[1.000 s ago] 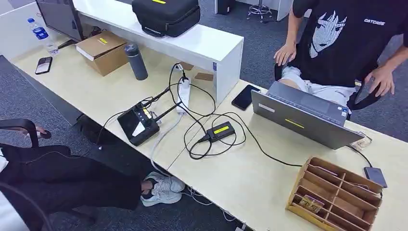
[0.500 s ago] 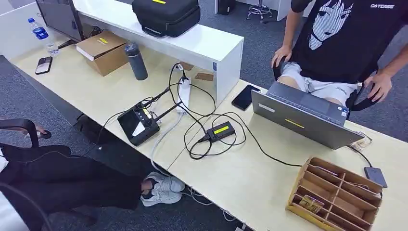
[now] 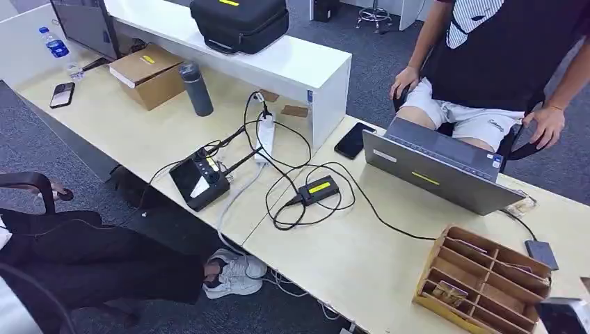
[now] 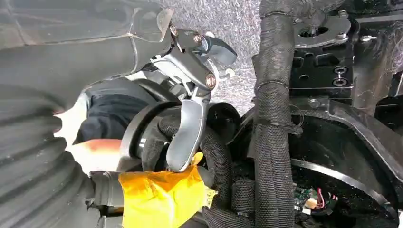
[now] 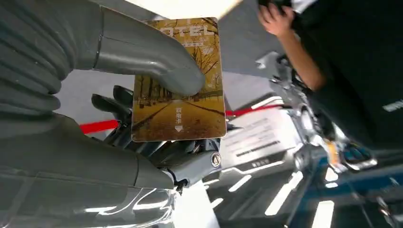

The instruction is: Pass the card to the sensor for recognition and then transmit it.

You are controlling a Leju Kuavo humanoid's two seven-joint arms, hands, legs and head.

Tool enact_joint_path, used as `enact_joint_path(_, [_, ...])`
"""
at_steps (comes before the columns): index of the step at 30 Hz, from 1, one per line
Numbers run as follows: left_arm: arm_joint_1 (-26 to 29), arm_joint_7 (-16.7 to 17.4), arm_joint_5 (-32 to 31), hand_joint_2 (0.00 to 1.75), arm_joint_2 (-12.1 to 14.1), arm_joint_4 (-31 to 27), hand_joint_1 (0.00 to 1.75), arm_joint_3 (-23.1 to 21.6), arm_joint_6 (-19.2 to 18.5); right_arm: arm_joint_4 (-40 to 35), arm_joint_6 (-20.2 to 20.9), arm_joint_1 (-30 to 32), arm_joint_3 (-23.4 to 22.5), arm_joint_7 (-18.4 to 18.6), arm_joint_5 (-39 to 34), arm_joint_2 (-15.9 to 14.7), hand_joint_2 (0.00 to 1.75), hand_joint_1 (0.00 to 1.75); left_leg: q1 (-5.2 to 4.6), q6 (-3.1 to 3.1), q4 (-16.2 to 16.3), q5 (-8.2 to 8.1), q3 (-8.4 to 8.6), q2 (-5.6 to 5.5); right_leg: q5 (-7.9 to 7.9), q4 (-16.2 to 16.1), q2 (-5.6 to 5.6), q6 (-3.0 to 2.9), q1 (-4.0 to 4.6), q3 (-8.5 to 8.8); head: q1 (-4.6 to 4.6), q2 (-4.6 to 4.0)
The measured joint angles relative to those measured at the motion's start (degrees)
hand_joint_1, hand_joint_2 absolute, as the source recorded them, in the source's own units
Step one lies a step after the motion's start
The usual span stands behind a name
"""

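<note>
Right robot hand (image 5: 157, 123) just popped up beside the wooden organizer (image 3: 480, 282) pinching the hotel card (image 5: 178, 80) — scanning comes next; left robot hand's (image 4: 190, 123) grip: can't tell.

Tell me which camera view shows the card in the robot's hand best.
The right wrist view: the card faces the camera, its printed tree-lined road legible, pinched under the right hand's thumb. The head view catches just a dark object at its lower right corner, too unclear to identify. The left wrist view offers nothing of it.

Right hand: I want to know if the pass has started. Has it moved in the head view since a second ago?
Yes. The right hand has come into the picture's bottom right corner, just beyond the wooden organizer, where earlier there was only desk.
</note>
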Motion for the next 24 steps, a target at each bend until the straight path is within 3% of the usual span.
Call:
enact_joint_path(5, [-0.8, 2.93, -3.48, 1.75, 0.74, 1.44, 0.0, 0.0, -3.87, 2.59, 6.38, -11.2, 6.11, 4.5, -1.84, 0.02, 1.75, 1.75, 0.0, 0.0, 0.0, 0.15, -0.03, -0.02, 0.14, 0.02, -0.01, -0.01, 0.0, -0.03, -0.02, 0.0])
enact_joint_path(13, [-2.41, 6.25, -7.3, 1.75, 1.44, 6.75, 0.0, 0.0, -10.01, 17.41, 12.28, -27.56, 11.27, 9.85, -0.63, 2.25, 1.75, 1.75, 0.03, -0.09, 0.0, 0.27, -0.05, -0.12, 0.2, 0.1, -0.05, -0.04, 0.01, -0.05, -0.02, 0.0])
enact_joint_path(24, [-3.81, 7.87, -8.42, 1.75, 0.55, 11.28, 0.0, 0.0, -11.13, 30.19, 12.48, -33.51, 14.09, 11.56, 1.64, 7.11, 1.75, 1.75, 0.03, -0.1, 0.0, 0.27, -0.09, -0.16, 0.19, 0.09, -0.07, -0.04, 0.02, -0.09, 0.0, 0.0])
